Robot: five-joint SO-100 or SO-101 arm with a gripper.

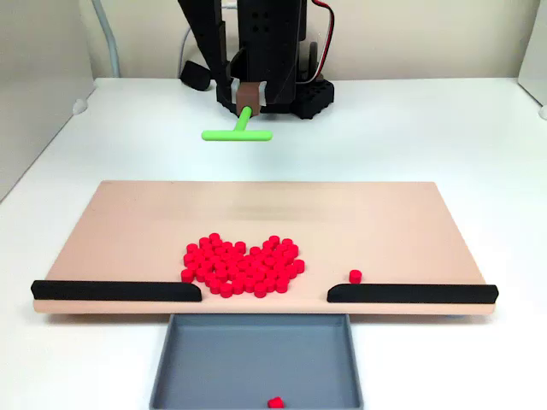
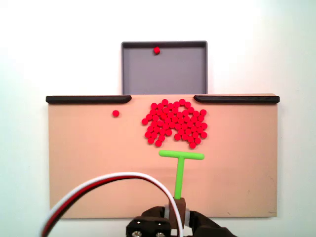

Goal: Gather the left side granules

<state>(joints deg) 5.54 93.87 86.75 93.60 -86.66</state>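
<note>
Red granules [image 1: 242,266] sit heaped on your wooden board [image 1: 128,231], just behind the gap between its black rails, one stray beside the right rail [image 1: 410,293]. Farther back, your end effector [image 1: 247,104] grips the green T-stick [image 1: 238,132], well apart from the heap.

Nothing to read here — no lettering, label, brand mark or number showed on anything in either fixed view.
</note>
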